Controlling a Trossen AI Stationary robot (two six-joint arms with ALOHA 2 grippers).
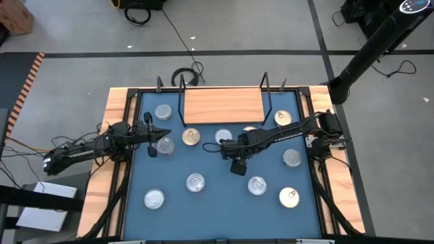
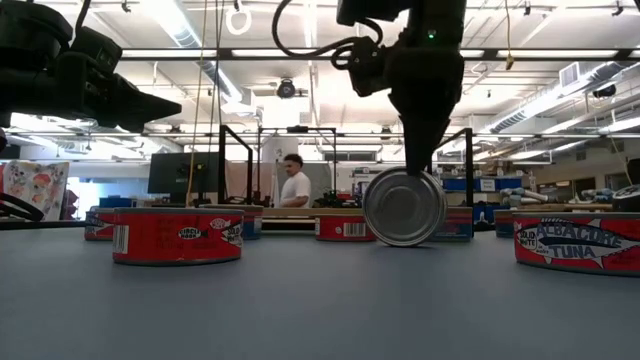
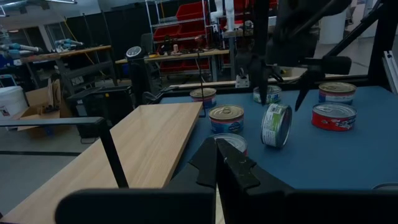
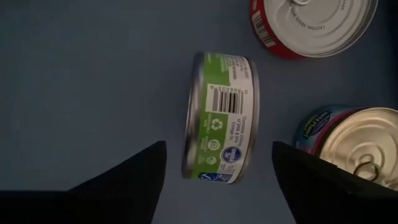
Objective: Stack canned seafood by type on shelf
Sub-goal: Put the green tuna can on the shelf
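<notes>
A green-labelled tin (image 4: 221,118) of the canned seafood stands on its rim on the blue mat, also seen in the low view (image 2: 404,207) and the left wrist view (image 3: 276,124). My right gripper (image 4: 217,146) hangs above it at mid table (image 1: 227,144), pointing down and open, one finger on each flat side of the tin without touching it. The shelf (image 1: 222,105), a light wooden board with black wire uprights, lies at the far edge with nothing on it. My left gripper (image 3: 221,162) waits shut at the left (image 1: 150,132).
Several more tins lie flat on the mat: a red-sided one (image 4: 311,25) and a blue one (image 4: 348,146) close beside the standing tin, a gold-topped one (image 1: 191,137), others near the front (image 1: 196,182) (image 1: 289,197). A person stands in the room beyond (image 2: 294,183).
</notes>
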